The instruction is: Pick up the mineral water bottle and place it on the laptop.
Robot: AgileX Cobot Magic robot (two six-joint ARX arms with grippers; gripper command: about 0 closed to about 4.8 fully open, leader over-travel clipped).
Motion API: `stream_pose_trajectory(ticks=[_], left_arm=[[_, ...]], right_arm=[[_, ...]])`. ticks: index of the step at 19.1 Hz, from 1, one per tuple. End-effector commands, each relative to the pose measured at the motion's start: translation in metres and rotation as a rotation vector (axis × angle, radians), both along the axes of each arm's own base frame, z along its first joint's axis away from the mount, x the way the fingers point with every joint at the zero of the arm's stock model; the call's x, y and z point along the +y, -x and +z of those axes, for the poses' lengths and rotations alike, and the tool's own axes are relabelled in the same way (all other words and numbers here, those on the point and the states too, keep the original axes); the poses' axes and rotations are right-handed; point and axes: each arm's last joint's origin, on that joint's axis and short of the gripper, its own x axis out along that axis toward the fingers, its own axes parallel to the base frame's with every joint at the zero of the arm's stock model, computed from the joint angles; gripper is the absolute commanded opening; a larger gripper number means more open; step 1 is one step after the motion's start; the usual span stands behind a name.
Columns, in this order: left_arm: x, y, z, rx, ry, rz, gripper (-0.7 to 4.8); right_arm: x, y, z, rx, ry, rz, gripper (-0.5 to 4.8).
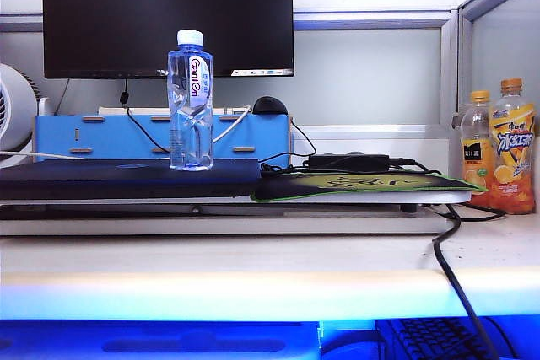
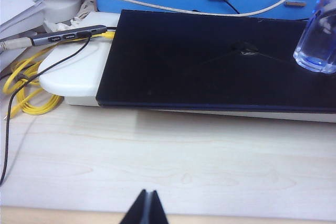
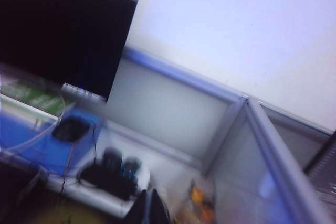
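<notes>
Left claw (image 2: 146,207): tips pressed together, empty, hovering above the worktop (image 2: 168,161) before the laptop (image 2: 210,61). Right claw (image 3: 148,207): also closed, empty, raised toward the partition; view blurred. The bottle (image 1: 190,100) stands upright on the laptop lid, label reading "Ganten". Two orange-capped drinks (image 1: 499,145) stand close together at right.

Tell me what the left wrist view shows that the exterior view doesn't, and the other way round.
Only the left wrist view shows the shut left gripper low over bare wooden desk, the coiled yellow cable and the grey USB hub beside the laptop.

Only the exterior view shows the monitor, the two orange-capped drink bottles, the green-and-black mouse pad, and the mineral water bottle's cap and label.

Both show the laptop with the mineral water bottle standing upright on its lid, and the blue box behind. Neither shows the right gripper.
</notes>
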Motion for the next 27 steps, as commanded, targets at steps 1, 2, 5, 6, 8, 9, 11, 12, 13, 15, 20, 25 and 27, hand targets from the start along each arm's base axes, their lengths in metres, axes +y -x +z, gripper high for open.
stream_pose_trajectory(ticks=[1, 2, 5, 6, 8, 9, 11, 12, 13, 15, 20, 25, 27], left_arm=[[0.0, 0.0, 0.0, -0.002, -0.001, -0.003, -0.02], [0.0, 0.0, 0.0, -0.003, -0.001, -0.003, -0.02], [0.0, 0.0, 0.0, -0.002, -0.001, -0.003, -0.02], [0.0, 0.0, 0.0, -0.003, -0.001, -0.003, -0.02], [0.0, 0.0, 0.0, -0.002, -0.001, -0.002, -0.02], [0.0, 0.0, 0.0, -0.002, -0.001, -0.003, -0.02], [0.0, 0.0, 0.0, -0.002, -0.001, -0.002, -0.02], [0.0, 0.0, 0.0, -0.002, -0.001, -0.003, -0.02], [0.0, 0.0, 0.0, -0.002, -0.001, -0.003, -0.02], [0.0, 0.0, 0.0, -0.002, -0.001, -0.003, -0.02], [0.0, 0.0, 0.0, -0.002, -0.001, -0.003, -0.02], [0.0, 0.0, 0.0, -0.002, -0.001, -0.003, -0.02], [0.0, 0.0, 0.0, -0.002, -0.001, -0.003, -0.02]], right_arm=[[0.007, -0.018, -0.053, -0.117, -0.068, 0.01, 0.0], [0.008, -0.026, -0.076, -0.104, -0.056, 0.015, 0.0], [0.005, -0.04, -0.144, -0.027, -0.058, 0.052, -0.01], [0.002, -0.042, -0.164, 0.002, -0.059, 0.045, -0.01], [-0.005, -0.041, -0.202, 0.066, -0.129, -0.002, -0.01], [-0.009, -0.04, -0.219, 0.092, -0.172, -0.016, -0.01], [-0.015, -0.037, -0.252, 0.127, -0.225, 0.002, -0.01], [-0.017, -0.034, -0.268, 0.136, -0.236, 0.019, -0.01], [-0.018, -0.032, -0.281, 0.14, -0.251, 0.05, -0.01], [-0.021, -0.029, -0.308, 0.142, -0.279, 0.043, -0.01], [-0.025, -0.032, -0.342, 0.259, -0.27, -0.031, -0.01], [-0.032, -0.031, -0.351, 0.341, -0.273, -0.126, -0.01], [-0.034, -0.031, -0.351, 0.336, -0.274, -0.162, -0.01]])
